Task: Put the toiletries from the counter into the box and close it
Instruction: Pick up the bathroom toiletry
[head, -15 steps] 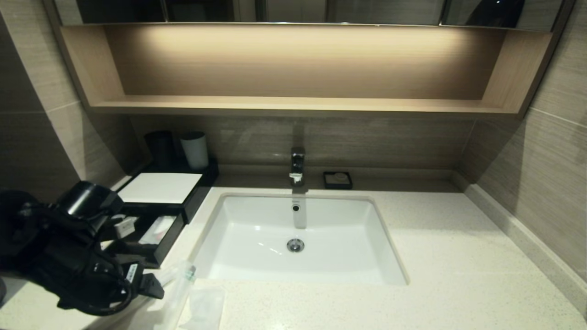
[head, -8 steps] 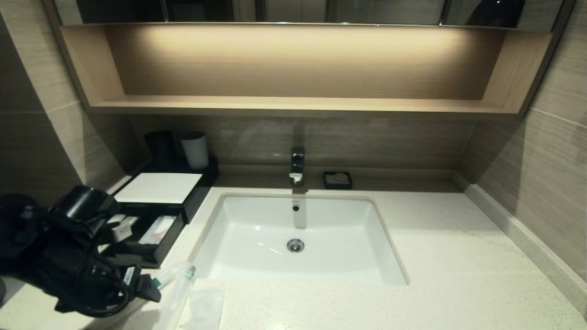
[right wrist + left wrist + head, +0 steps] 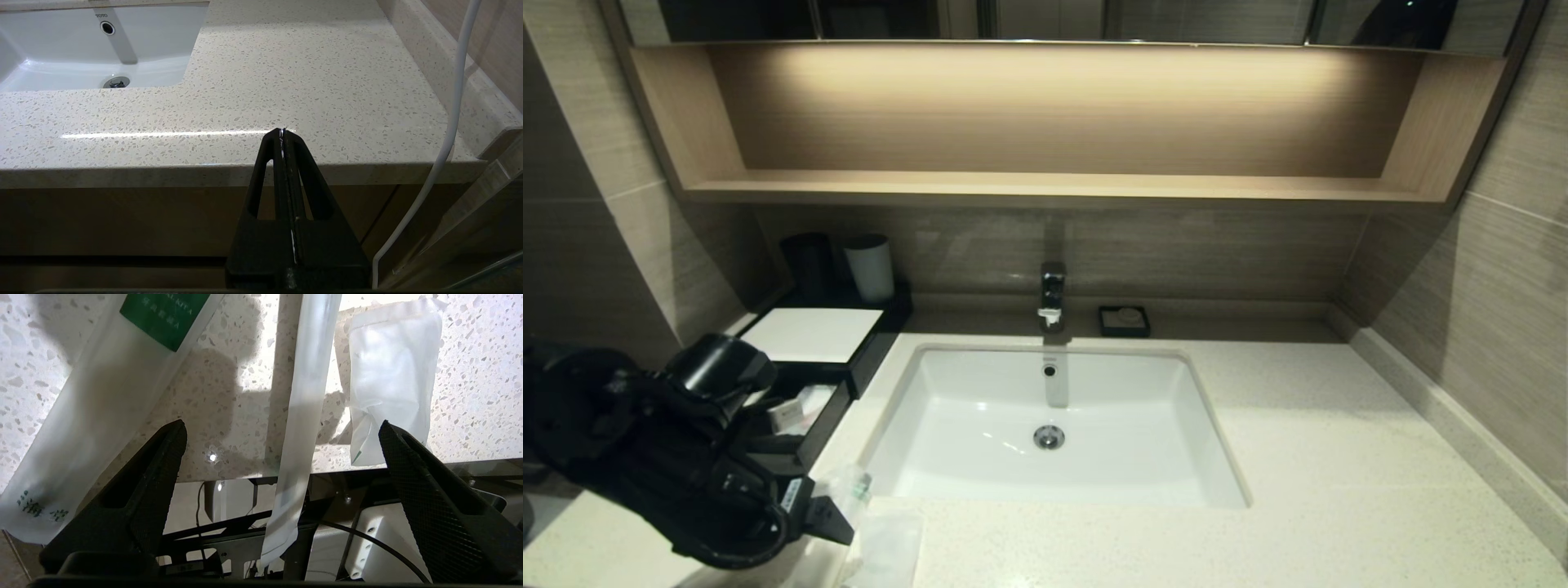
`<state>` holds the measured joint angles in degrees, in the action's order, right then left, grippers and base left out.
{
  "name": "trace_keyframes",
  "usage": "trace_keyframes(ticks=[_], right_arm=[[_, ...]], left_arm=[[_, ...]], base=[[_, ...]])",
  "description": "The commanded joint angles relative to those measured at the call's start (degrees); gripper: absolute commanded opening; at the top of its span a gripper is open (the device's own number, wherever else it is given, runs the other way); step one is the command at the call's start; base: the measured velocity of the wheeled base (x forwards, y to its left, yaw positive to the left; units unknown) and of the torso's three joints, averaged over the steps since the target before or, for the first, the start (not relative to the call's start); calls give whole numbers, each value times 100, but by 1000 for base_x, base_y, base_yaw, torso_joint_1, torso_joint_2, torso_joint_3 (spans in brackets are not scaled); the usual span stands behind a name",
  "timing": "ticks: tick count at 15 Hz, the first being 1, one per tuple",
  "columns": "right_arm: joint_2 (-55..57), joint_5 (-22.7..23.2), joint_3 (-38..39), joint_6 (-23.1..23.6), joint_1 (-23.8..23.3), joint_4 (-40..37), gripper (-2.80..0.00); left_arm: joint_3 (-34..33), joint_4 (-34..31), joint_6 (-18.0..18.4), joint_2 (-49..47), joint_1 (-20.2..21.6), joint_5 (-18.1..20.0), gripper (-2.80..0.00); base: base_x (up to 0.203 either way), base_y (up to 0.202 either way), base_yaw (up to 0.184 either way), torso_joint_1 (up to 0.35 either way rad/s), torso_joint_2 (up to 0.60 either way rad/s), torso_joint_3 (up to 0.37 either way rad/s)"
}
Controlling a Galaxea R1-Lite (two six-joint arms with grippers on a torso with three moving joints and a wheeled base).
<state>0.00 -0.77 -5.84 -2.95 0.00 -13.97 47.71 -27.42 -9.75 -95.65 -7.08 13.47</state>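
The left gripper (image 3: 282, 437) hangs above the front edge of the counter (image 3: 1339, 490), jaws spread wide and empty, straddling a slim clear packet (image 3: 304, 416). A green-labelled packet (image 3: 102, 396) and a white sachet (image 3: 392, 388) lie beside it. The box (image 3: 809, 335) stands left of the sink (image 3: 1054, 425), drawer pulled out, some items already inside. Three toiletries and closing remain. The right gripper (image 3: 282, 136) is parked, pressed closed, higher than the counter top

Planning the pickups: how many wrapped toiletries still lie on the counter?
3: the green-label packet, a slim packet overhanging the counter edge, and the white sachet beside it. The arm may hide more.
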Motion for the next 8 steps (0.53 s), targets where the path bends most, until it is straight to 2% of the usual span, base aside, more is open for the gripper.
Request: trace_keyframes(ticks=[1, 5, 8], right_arm=[[9, -2, -5, -4, 0, -9, -280], [9, -1, 1, -4, 0, -9, -280], [9, -2, 3, -4, 0, -9, -280]], left_arm=[[-41, 201, -3, -258, -30, -9, 0], [-141, 523, 22, -430, -31, -42, 0], [-82, 383, 8, -57, -79, -42, 0]], base=[[0, 0, 0, 0, 0, 0], [0, 0, 0, 0, 0, 0], [0, 0, 0, 0, 0, 0]])
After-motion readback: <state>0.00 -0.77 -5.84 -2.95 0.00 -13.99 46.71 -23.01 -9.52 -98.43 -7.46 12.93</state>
